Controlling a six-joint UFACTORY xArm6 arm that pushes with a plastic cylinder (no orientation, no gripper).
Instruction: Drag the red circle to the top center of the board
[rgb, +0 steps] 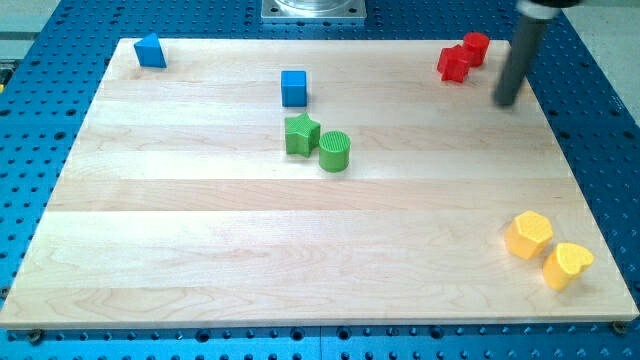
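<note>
Moving my tip (508, 101) bare and fast over the wooden board (200, 250), holding nothing, just right of the red circle (476, 47) at the far right, red star (453, 64) touching its left.

Wooden board (200, 250) with the rod's tip (507, 101) just right of the red circle (476, 46) and a second red block (453, 64); green, blue and yellow blocks lie farther off.

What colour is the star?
Green. The star shows clearly in the camera view, touching the green cylinder.
</note>
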